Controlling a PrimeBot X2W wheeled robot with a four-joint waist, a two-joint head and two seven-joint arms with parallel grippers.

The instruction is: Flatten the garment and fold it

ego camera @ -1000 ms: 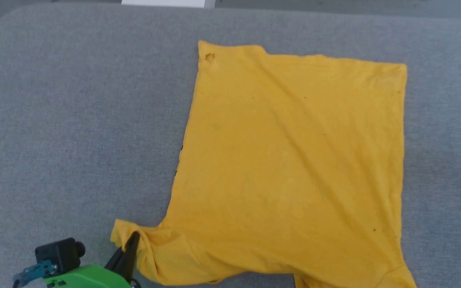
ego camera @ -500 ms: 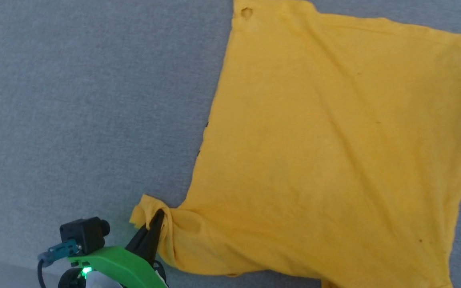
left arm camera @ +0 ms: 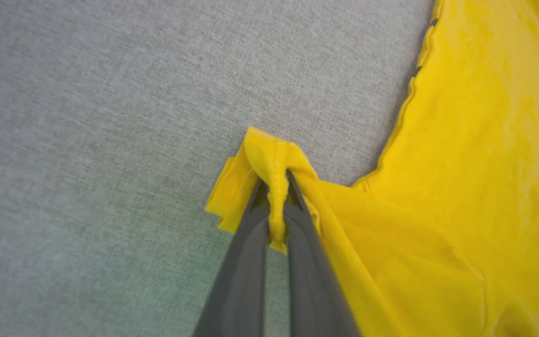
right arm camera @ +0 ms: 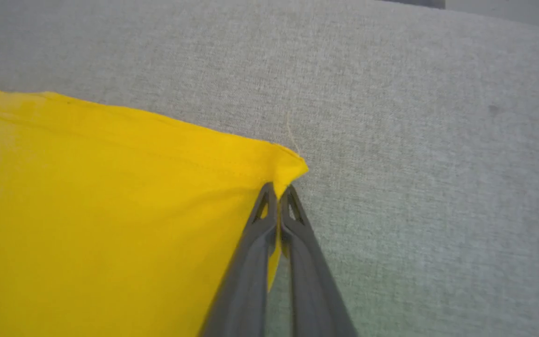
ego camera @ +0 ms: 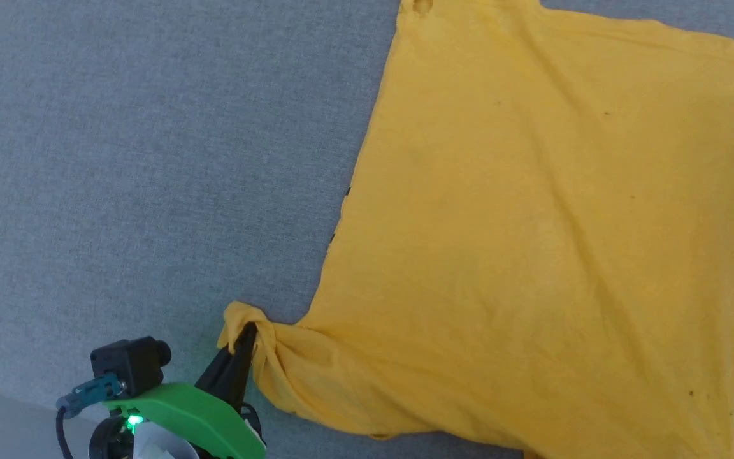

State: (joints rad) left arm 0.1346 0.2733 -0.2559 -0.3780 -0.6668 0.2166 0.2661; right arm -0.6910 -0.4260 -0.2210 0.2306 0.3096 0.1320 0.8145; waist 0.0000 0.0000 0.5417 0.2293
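While the garment is lying spread on the grey surface, left gripper is pinching its sleeve and right gripper is pinching a corner. It's looking soft, light and prone to bunching, so corners are probably offering the best hold.

On my head camera the bright yellow cloth T-shirt runs off the top, right and bottom edges, so I get no full outline. The tiny dark flecks along its left edge are too small for me to read. The left gripper, dark-fingered on a green mount, is cut off at the bottom, and bunched sleeve cloth wraps its tips. The right gripper is entirely out of frame.
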